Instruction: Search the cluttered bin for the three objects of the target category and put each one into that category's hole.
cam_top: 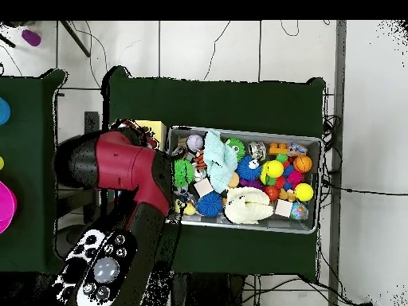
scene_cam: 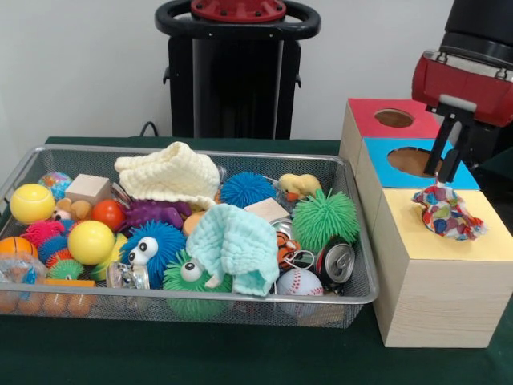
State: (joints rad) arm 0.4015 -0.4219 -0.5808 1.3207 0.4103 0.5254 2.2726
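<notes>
One crumpled patchwork cloth (scene_cam: 447, 213), splashed with red, blue, yellow and white, sits bunched on the yellow top of the wooden box (scene_cam: 433, 297), covering where a hole would be. Right above it hangs the gripper (scene_cam: 443, 175), dark fingers (scene_cam: 454, 156) pointing down, tips just at the cloth's peak; whether they pinch it or have let go, I cannot tell. Over in the wire bin (scene_cam: 184, 309), a mint-green cloth (scene_cam: 235, 245) drapes across fuzzy toys and a cream cloth (scene_cam: 170, 174) lies at the back.
</notes>
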